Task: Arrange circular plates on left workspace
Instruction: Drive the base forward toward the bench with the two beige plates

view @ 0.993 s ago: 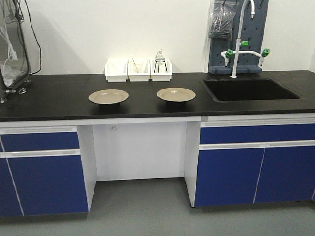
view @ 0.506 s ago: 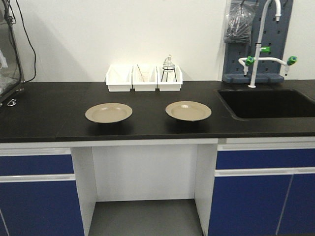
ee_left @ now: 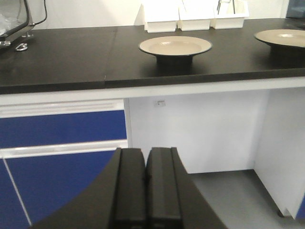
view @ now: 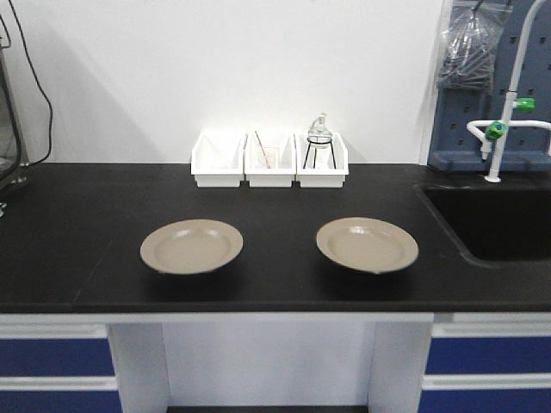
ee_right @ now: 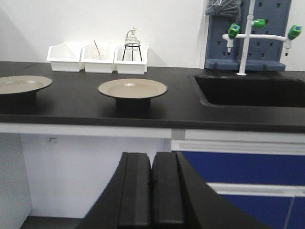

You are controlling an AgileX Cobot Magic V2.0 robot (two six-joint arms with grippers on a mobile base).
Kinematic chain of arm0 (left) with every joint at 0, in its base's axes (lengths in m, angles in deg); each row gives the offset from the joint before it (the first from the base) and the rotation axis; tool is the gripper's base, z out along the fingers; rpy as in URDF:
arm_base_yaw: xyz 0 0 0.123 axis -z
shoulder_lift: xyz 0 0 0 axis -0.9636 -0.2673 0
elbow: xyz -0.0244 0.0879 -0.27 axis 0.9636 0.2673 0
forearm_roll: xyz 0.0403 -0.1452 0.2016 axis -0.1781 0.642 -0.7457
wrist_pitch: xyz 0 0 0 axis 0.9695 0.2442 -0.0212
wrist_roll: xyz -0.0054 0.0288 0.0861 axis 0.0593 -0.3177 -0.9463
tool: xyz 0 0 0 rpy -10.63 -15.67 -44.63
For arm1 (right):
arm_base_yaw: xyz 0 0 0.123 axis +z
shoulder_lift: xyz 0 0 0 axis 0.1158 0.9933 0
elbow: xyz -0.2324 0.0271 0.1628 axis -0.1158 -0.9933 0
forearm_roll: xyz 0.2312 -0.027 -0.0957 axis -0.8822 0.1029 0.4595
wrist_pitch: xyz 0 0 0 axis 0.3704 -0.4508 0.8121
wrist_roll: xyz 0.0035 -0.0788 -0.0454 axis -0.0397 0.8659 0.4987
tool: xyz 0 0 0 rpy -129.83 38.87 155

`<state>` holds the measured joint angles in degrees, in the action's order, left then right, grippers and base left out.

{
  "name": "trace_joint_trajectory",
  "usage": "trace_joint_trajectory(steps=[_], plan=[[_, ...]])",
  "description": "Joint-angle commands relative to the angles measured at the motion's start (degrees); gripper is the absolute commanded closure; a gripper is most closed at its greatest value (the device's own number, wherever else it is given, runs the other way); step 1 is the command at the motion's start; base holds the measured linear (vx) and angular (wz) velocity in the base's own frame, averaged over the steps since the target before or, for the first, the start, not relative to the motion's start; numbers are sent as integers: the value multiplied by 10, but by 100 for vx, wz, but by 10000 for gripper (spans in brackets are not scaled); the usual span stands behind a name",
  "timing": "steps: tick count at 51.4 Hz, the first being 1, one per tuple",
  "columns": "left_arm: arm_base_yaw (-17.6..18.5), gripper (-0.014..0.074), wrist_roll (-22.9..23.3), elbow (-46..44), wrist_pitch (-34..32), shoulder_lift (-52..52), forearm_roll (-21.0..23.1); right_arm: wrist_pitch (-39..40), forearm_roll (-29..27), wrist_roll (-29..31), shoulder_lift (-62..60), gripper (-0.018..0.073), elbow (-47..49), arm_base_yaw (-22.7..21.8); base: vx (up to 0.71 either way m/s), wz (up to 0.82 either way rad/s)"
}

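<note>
Two round plates sit upright on the black countertop (view: pixel 77 232), both in front of the row of three white bins (view: pixel 269 159) that stands against the wall. The left tan plate (view: pixel 191 247) lies in front of the leftmost bin and slightly to its left. The right tan plate (view: pixel 367 244) lies in front of the rightmost bin and a little to its right. The plates are well apart from each other and from the bins, with bare counter between them. A small glass flask (view: pixel 319 138) on a wire stand rests in the rightmost bin. To the right of the bins, the sunken sink (view: pixel 508 225) is set into the counter.

The left gripper (ee_left: pixel 145 155) hangs below the counter edge, facing the cabinet fronts, its jaws pressed together with nothing between them. The right gripper (ee_right: pixel 151 160) is likewise low, jaws closed flat against each other and empty.
</note>
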<state>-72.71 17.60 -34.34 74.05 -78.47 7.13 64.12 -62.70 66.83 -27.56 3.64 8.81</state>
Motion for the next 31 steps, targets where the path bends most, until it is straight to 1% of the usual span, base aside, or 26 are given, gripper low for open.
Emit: trace_joint_trajectory(steps=[1,16,31], plan=[[4,597,4,11,-48,8,3,45,7,0,-8,564,-12,-4,51,5],[4,597,4,11,-48,8,3,45,7,0,-8,564,-12,-4,49,2],[4,597,4,11,-48,8,3,45,7,0,-8,564,-12,-4,44,-8]])
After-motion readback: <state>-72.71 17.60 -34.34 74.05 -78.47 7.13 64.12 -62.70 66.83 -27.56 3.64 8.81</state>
